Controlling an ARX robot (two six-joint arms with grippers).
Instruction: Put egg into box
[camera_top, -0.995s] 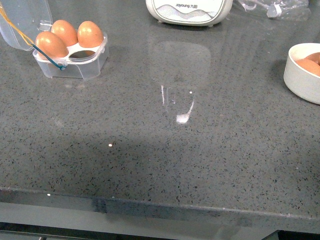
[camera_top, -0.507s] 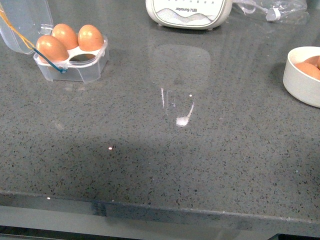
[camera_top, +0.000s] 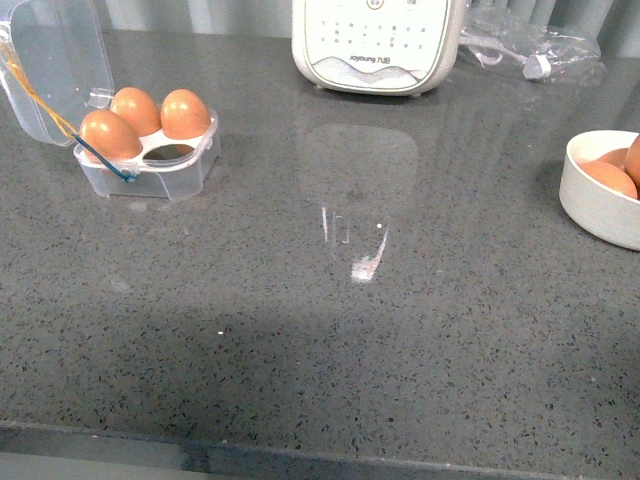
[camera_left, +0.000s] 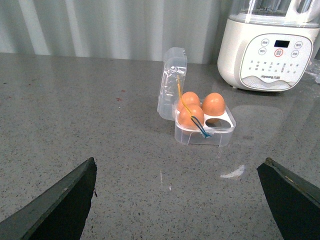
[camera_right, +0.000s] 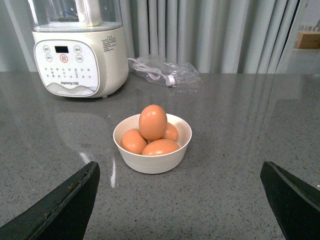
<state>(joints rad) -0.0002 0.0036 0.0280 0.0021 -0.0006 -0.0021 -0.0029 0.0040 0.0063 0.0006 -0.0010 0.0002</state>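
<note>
The clear egg box (camera_top: 150, 172) stands at the far left of the grey counter, lid open, with three brown eggs in it and one slot empty. It also shows in the left wrist view (camera_left: 205, 132). A white bowl (camera_right: 152, 162) holds several brown eggs, the top egg (camera_right: 153, 122) resting on the others; the bowl shows at the right edge of the front view (camera_top: 595, 205). My left gripper (camera_left: 180, 200) is open and empty, well short of the box. My right gripper (camera_right: 180, 200) is open and empty, short of the bowl. Neither arm shows in the front view.
A white blender base (camera_top: 375, 45) stands at the back middle of the counter. A crumpled clear plastic bag with a cord (camera_top: 525, 50) lies at the back right. The counter's front edge (camera_top: 300, 455) runs along the bottom of the front view.
The front view has shifted: box, bowl and blender all sit lower in the picture than a second ago. Nothing on the counter itself has moved.
</note>
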